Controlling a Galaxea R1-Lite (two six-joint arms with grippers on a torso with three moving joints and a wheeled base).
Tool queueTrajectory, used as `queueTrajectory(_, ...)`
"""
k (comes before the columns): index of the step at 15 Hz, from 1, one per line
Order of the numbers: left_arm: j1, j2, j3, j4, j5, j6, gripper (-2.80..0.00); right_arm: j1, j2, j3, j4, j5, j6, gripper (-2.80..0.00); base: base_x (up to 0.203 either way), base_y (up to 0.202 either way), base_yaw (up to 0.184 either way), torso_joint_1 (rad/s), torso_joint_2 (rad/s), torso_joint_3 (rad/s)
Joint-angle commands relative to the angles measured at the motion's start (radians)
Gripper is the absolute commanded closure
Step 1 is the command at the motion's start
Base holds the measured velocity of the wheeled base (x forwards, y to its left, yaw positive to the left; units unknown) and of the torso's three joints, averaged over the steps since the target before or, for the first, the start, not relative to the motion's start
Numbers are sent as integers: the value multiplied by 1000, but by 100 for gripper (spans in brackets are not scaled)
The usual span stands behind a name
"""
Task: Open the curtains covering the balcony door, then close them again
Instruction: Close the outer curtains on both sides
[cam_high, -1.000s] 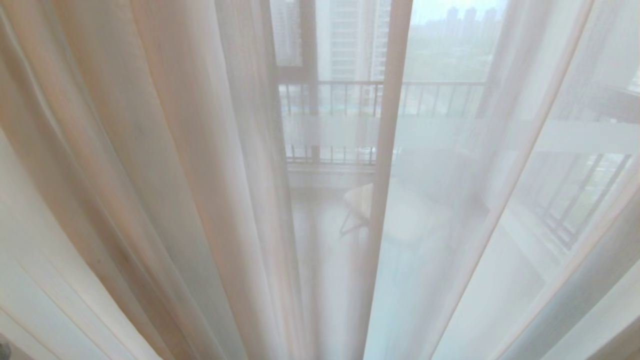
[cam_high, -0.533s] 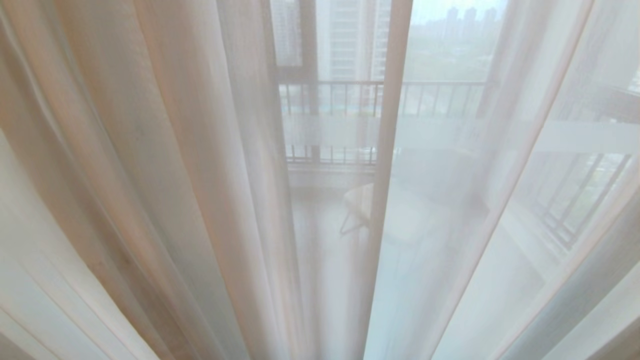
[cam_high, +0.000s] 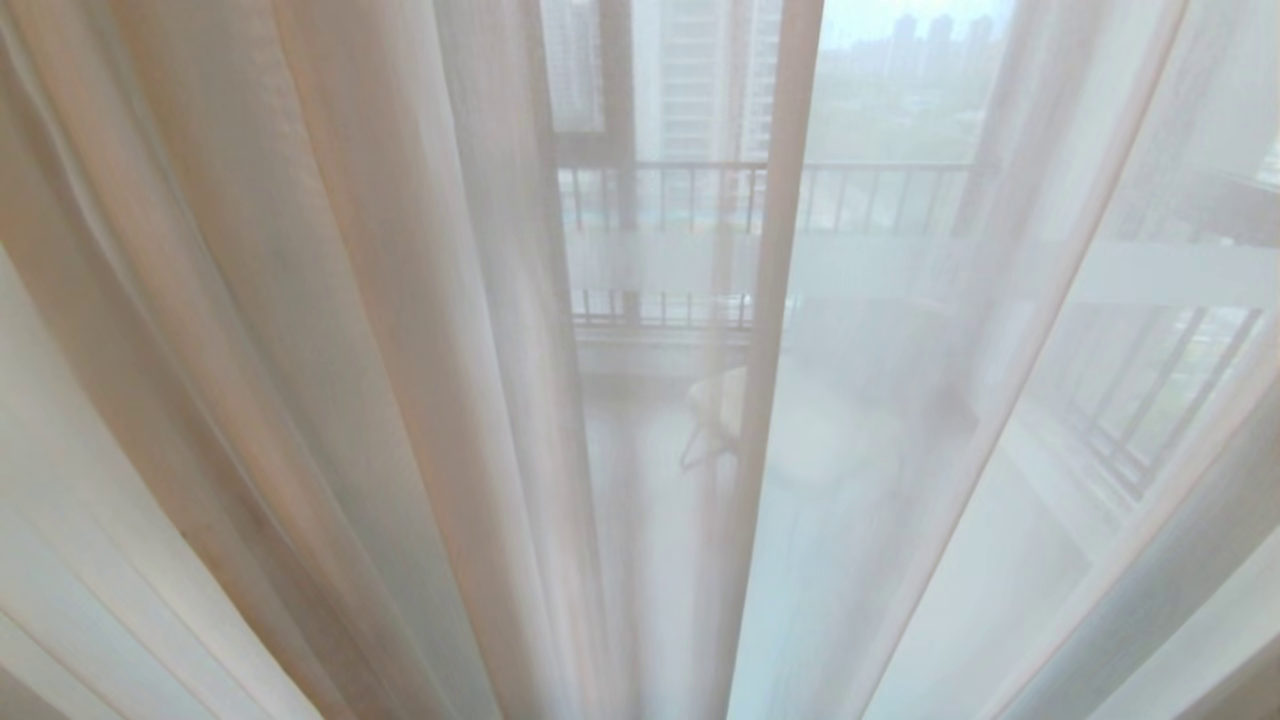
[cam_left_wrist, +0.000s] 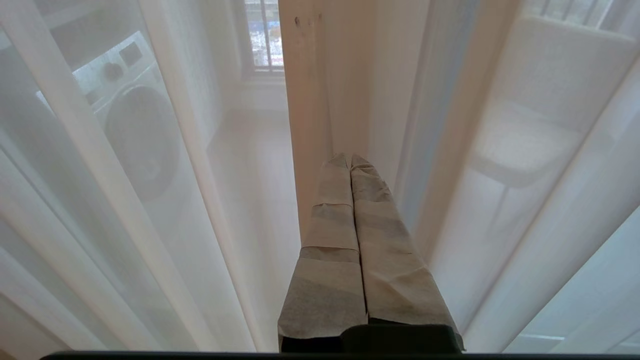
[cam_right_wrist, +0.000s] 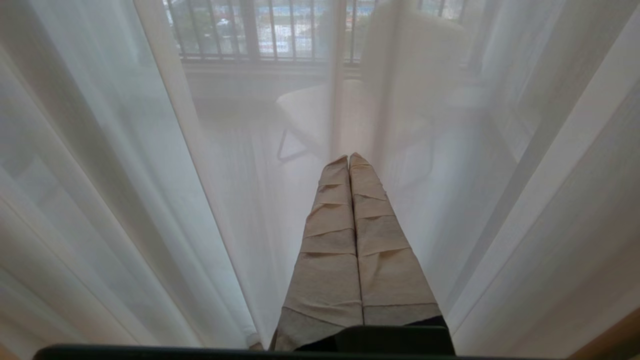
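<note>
Everywhere sheer curtains (cam_high: 300, 350) drawn, balcony railing (cam_high: 880, 195) and chair (cam_right_wrist: 320, 115) behind, both grippers' fingers (cam_left_wrist: 350, 210) clenched, empty.

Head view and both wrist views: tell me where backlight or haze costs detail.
Head view: daylight through the sheer curtains veils the railing and towers; folds at left go dim. Left wrist view: the washing machine shows only as a soft shape; the shut left pincer is sharp. Right wrist view: the chair is hazy behind the shut right pincer.
</note>
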Motion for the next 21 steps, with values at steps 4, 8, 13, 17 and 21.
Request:
queueTrajectory(4, 0, -4, 0, -1, -1, 0, 0, 0, 2, 0, 0, 0, 0, 0, 0, 0, 0, 0, 0, 0)
queueTrajectory(8, 0, -4, 0, -1, -1, 0, 0, 0, 2, 0, 0, 0, 0, 0, 0, 0, 0, 0, 0, 0)
queueTrajectory(13, 1, -4, 0, 0, -1, 0, 0, 0, 0, 0, 0, 0, 0, 0, 0, 0, 0, 0, 0, 0)
queueTrajectory(17, 0, -4, 0, -1, -1, 0, 0, 0, 2, 0, 0, 0, 0, 0, 0, 0, 0, 0, 0, 0)
queueTrajectory(21, 0, -4, 0, -1, 0, 0, 0, 0, 0, 0, 0, 0, 0, 0, 0, 0, 0, 0, 0, 0)
